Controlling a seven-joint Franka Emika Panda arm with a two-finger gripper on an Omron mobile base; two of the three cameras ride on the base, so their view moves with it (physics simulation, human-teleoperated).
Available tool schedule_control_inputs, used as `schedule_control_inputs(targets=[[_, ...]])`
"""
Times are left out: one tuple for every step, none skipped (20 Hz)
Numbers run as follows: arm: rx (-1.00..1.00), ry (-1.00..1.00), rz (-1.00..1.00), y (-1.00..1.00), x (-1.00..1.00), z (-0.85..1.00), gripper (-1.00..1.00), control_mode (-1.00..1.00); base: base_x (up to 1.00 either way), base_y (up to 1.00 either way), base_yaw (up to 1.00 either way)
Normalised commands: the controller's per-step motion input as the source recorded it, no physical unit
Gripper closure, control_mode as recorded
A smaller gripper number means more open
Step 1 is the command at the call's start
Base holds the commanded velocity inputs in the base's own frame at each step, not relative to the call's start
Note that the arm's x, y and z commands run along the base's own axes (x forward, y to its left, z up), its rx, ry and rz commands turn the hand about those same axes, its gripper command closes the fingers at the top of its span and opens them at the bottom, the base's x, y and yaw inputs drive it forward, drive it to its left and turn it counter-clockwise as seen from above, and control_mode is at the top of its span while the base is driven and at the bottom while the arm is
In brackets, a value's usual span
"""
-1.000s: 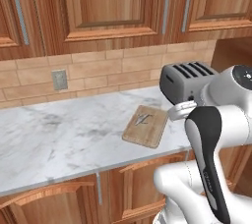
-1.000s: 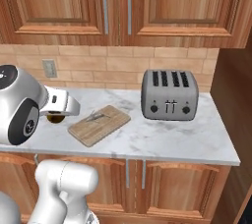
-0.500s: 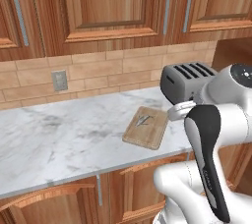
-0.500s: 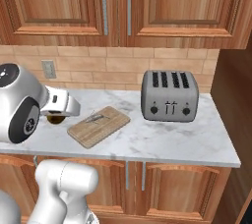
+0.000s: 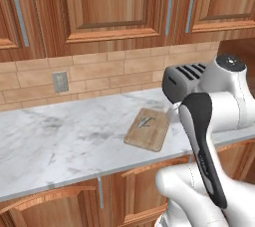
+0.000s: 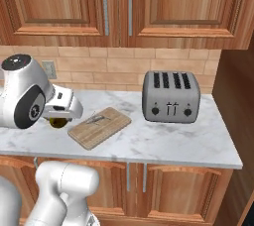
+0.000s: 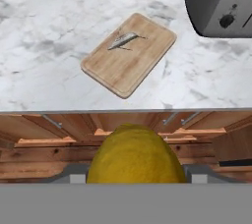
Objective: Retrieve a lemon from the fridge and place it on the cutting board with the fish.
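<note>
The yellow lemon (image 7: 135, 154) sits between my gripper's (image 7: 135, 178) fingers, and the gripper is shut on it. In the right base view the lemon (image 6: 58, 122) shows as a dark olive ball under the hand, to the left of the cutting board (image 6: 106, 130) and over the counter's front part. The light wooden cutting board (image 7: 128, 66) lies on the marble ahead of the hand, with the slim silver fish (image 7: 123, 40) on its far half. Board (image 5: 148, 130) and fish (image 5: 146, 121) also show beside my arm. The fridge is out of view.
A grey four-slot toaster (image 6: 171, 96) stands on the marble counter (image 6: 163, 141) to the right of the board. Wooden cabinets hang above, and a wall outlet (image 5: 60, 81) sits on the brick backsplash. Bare marble (image 5: 60, 136) stretches left of the board.
</note>
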Motion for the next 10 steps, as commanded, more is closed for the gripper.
schedule_control_inputs(targets=[[-0.03,0.00,0.00,0.00,0.06,-0.66,1.00,-1.00,0.00,0.00,0.00],[-0.01,0.00,0.00,0.00,0.00,-0.59,1.00,-1.00,0.00,0.00,0.00],[-0.01,0.00,0.00,0.00,0.01,-0.61,1.00,-1.00,0.00,0.00,0.00],[-0.01,0.00,0.00,0.00,0.04,-0.64,1.00,-1.00,0.00,0.00,0.00],[-0.02,0.00,0.00,0.00,0.03,-0.61,1.00,-1.00,0.00,0.00,0.00],[-0.04,0.03,0.00,0.00,0.09,-0.50,1.00,-1.00,0.00,0.00,0.00],[-0.03,0.00,0.03,0.00,0.36,-0.51,1.00,-1.00,0.00,0.00,0.00],[-0.02,0.00,0.05,0.00,0.41,-0.43,1.00,-1.00,0.00,0.00,0.00],[0.00,0.01,0.05,0.00,0.51,-0.40,1.00,-1.00,0.00,0.00,0.00],[0.00,0.00,0.05,0.00,0.45,-0.41,1.00,-1.00,0.00,0.00,0.00]])
